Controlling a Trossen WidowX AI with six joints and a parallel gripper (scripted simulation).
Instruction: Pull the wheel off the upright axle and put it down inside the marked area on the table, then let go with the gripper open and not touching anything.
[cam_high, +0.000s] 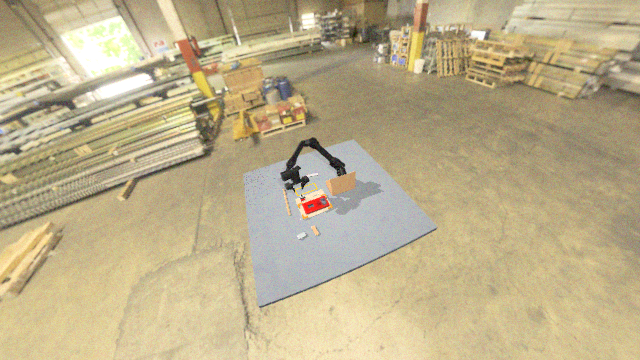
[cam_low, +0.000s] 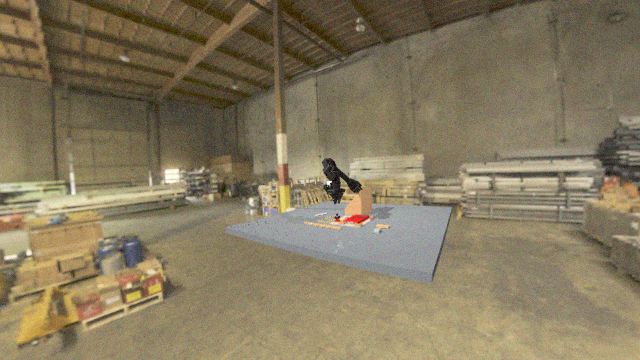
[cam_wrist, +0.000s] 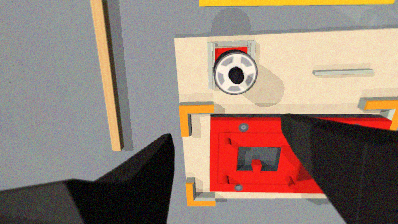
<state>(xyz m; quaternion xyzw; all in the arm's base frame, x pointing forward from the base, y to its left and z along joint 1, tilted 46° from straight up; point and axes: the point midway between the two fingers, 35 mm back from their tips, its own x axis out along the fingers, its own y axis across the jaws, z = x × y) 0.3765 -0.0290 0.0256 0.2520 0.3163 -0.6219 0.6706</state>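
Observation:
The wheel (cam_wrist: 247, 72), white-spoked with a dark rim and black centre, sits on its upright axle above the pale board (cam_wrist: 290, 50). It is small and dark in the top and exterior views (cam_low: 337, 218). My gripper (cam_wrist: 226, 131) (cam_high: 298, 186) (cam_low: 337, 200) is open and empty, above the board. In the wrist view the wheel lies beyond the fingertips, a little right of the middle of the gap. The marked area is a yellow outline (cam_wrist: 300, 2) (cam_high: 317, 187) on the table beyond the board; only its near line shows in the wrist view.
A red plate (cam_wrist: 225, 177) (cam_high: 309, 210) lies on the board between orange corner brackets (cam_wrist: 196, 108). A wooden strip (cam_wrist: 107, 75) (cam_high: 286, 202) lies left of the board. A tan block (cam_high: 343, 184) (cam_low: 360, 202) stands by the arm's base. An orange piece (cam_high: 315, 230) and a grey piece (cam_high: 302, 235) lie in front.

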